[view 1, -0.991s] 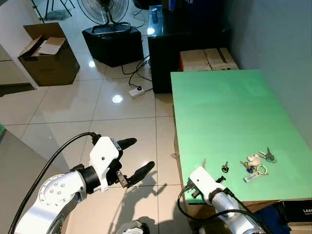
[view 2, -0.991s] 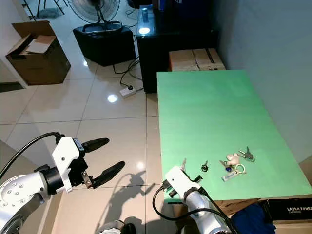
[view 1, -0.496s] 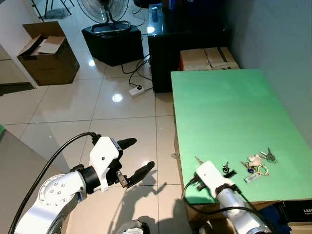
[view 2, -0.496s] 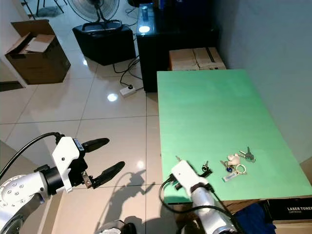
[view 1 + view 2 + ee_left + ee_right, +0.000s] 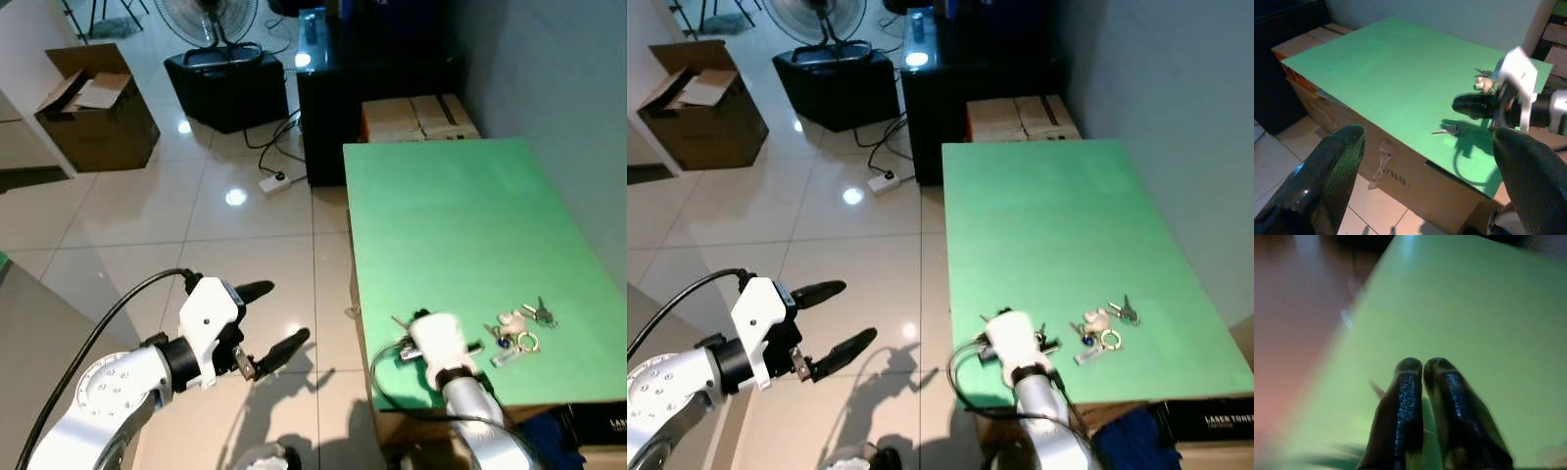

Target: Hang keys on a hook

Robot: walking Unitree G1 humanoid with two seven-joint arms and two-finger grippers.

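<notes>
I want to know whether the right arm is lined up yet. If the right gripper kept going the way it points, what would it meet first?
Probably the green table. The right gripper points past the key bunch with fingers shut, low over the table, so depth is unclear; it may touch the tabletop first.

Keys [image 5: 517, 332] on table [image 5: 460, 225], near its right edge

The right wrist view is smeared with blur, so the green table [image 5: 1484, 308] beyond the right gripper [image 5: 1422, 366] shows no detail. The 2 fingertips [image 5: 1408, 368] press together; whether anything sits between them cannot be told. To the right of that gripper, the keys [image 5: 516, 329] are too small to count. The right forearm [image 5: 480, 431] runs off the bottom edge.
</notes>
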